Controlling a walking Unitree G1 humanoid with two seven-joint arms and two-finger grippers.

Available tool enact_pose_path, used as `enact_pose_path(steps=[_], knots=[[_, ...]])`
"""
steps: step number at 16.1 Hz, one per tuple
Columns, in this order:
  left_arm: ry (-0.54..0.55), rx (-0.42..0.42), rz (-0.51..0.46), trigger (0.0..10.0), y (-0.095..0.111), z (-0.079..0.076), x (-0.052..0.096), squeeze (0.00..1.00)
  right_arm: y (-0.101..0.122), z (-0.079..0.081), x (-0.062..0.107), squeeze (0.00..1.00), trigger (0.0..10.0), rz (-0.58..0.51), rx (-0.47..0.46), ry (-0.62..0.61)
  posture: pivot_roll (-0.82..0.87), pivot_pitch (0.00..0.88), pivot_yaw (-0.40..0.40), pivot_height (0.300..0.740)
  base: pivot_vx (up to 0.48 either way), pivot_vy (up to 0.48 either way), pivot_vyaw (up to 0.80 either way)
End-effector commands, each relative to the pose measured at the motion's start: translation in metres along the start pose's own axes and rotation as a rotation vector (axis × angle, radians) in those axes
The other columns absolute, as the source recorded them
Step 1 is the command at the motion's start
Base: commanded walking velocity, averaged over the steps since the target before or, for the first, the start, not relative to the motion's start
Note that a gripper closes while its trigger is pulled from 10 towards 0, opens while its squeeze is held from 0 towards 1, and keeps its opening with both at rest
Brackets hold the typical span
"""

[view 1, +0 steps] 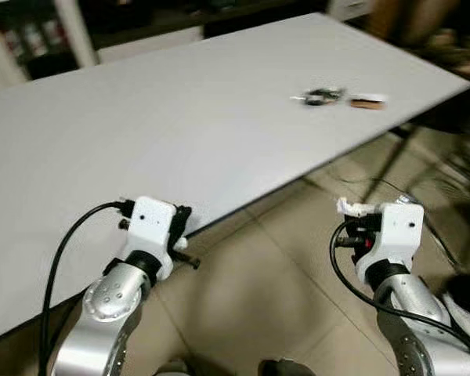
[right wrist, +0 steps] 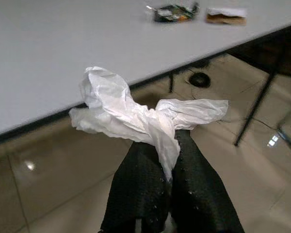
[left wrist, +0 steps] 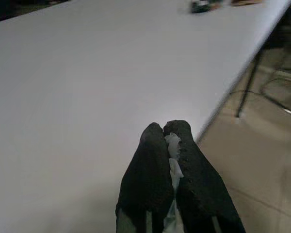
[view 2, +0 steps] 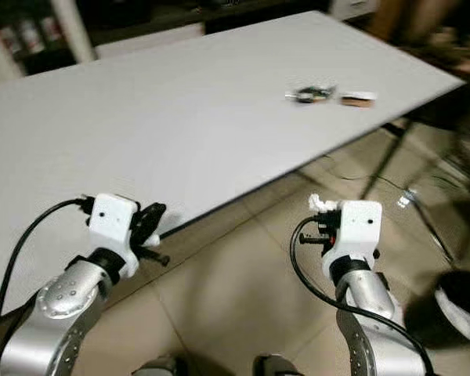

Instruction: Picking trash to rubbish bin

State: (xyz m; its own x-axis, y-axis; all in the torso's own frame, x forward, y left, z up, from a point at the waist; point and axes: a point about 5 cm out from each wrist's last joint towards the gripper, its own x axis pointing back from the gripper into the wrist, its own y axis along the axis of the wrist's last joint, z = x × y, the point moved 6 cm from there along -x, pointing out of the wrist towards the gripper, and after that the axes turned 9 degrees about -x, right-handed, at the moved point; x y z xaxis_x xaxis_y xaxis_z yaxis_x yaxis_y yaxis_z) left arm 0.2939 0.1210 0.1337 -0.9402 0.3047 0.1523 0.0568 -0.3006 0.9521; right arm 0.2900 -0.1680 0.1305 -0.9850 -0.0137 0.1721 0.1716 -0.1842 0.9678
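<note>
from the head views, the left gripper is over the near edge of the white desk point(view 1: 180, 117) and the right arm hangs off it over tiled floor, while two small bits of trash point(view 1: 323, 96) lie near its far right corner. along the left wrist view, the left gripper point(left wrist: 167, 133) is clenched on a thin sliver of white tissue point(left wrist: 173, 155). along the right wrist view, the right gripper point(right wrist: 167, 145) pinches a crumpled white tissue point(right wrist: 131, 111). both loads look ready for carrying; next calls for finding the bin, which i cannot make out with certainty.
</note>
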Motion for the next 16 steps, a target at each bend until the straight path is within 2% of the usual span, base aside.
enact_pose_path(steps=[1,7,8,12,16], knots=[[-0.006,-0.003,0.009,10.0,-0.002,-0.002,-0.002,0.0,-0.005,-0.007,0.002,0.0,10.0,0.031,0.018,-0.036,-0.06,0.108,-0.003,0.74,0.0,0.0,-0.8],[0.037,0.079,0.079,10.0,-0.019,0.004,-0.004,0.0,-0.007,0.001,-0.004,0.0,10.0,0.07,0.041,-0.009,-0.05,0.084,-0.044,0.74,0.0,0.0,-0.8],[0.05,0.053,0.072,10.0,-0.02,0.005,-0.002,0.0,-0.008,0.001,-0.006,0.0,10.0,0.081,0.04,-0.003,-0.04,0.079,-0.053,0.74,0.0,0.0,-0.8],[0.08,0.045,0.046,10.0,-0.014,0.012,-0.001,0.0,-0.016,0.009,-0.013,0.0,10.0,0.126,0.043,0.043,-0.03,0.063,-0.072,0.74,0.0,0.0,-0.8],[0.082,0.005,0.054,10.0,-0.018,0.013,-0.003,0.0,-0.022,0.008,-0.018,0.0,10.0,0.138,0.039,0.037,-0.02,0.022,-0.071,0.74,0.0,0.0,-0.8]])
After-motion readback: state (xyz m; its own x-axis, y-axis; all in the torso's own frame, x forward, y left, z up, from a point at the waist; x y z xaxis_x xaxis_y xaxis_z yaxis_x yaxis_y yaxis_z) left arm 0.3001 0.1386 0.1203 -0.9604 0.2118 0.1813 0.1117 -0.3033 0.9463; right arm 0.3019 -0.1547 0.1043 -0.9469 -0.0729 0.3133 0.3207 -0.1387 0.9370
